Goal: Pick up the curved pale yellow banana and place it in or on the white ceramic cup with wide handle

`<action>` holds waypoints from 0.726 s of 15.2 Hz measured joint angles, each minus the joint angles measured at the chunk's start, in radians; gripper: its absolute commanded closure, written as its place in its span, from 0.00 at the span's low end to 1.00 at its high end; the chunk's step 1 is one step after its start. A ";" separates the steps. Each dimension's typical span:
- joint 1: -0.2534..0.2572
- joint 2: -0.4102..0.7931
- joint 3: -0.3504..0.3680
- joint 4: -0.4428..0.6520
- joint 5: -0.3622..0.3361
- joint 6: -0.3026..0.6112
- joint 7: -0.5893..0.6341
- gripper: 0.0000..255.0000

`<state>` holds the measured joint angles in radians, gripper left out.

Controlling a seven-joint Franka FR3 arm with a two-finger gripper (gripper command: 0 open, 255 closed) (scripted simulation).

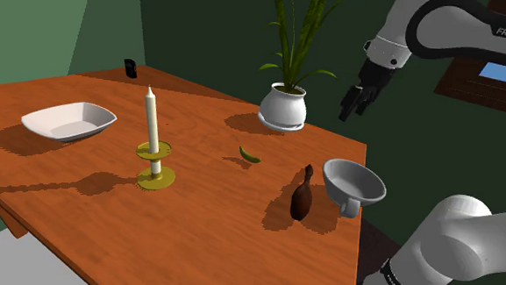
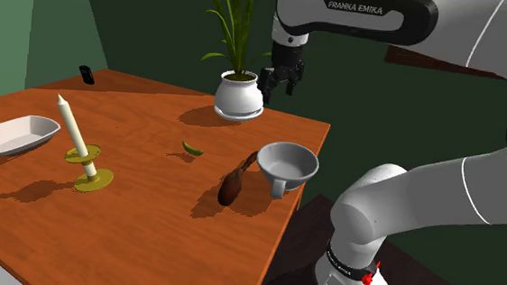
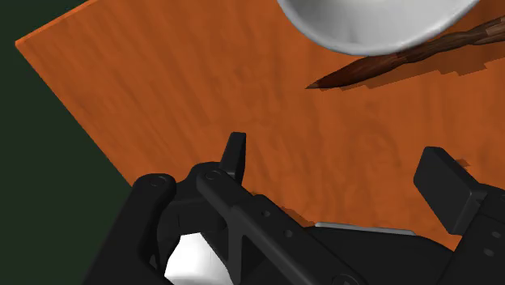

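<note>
A small curved yellow-green piece, shaped like a banana (image 1: 249,154) (image 2: 192,148), lies mid-table. A dark brown elongated thing with a thin stem (image 1: 301,199) (image 2: 233,183) lies right beside the wide pale grey cup (image 1: 355,186) (image 2: 286,164), whose handle points toward the table's near edge. My gripper (image 1: 354,102) (image 2: 281,83) (image 3: 340,170) hangs in the air over the table's far corner, next to the white plant pot (image 1: 283,106) (image 2: 238,98) (image 3: 372,24). Its fingers (image 3: 235,154) stand apart with nothing between them, well above and away from both pieces and the cup.
A white candle in a yellow-green holder (image 1: 154,150) (image 2: 83,158) stands on the orange-brown table (image 1: 195,214). A white shallow dish (image 1: 68,120) (image 2: 13,134) is at the shoulder view's left. A small black object (image 1: 130,67) sits at the far corner. The cup stands close to the table edge.
</note>
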<state>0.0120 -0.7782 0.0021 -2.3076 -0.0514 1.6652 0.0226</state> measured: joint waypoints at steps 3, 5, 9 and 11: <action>0.010 0.018 0.003 -0.019 0.008 0.040 -0.004 0.00; 0.026 0.047 0.014 -0.040 0.022 0.094 -0.005 0.00; 0.058 0.137 0.030 -0.060 0.048 0.218 -0.017 0.00; 0.074 0.190 0.038 -0.060 0.060 0.279 -0.026 0.00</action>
<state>0.0856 -0.5880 0.0403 -2.3677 0.0088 1.9443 -0.0033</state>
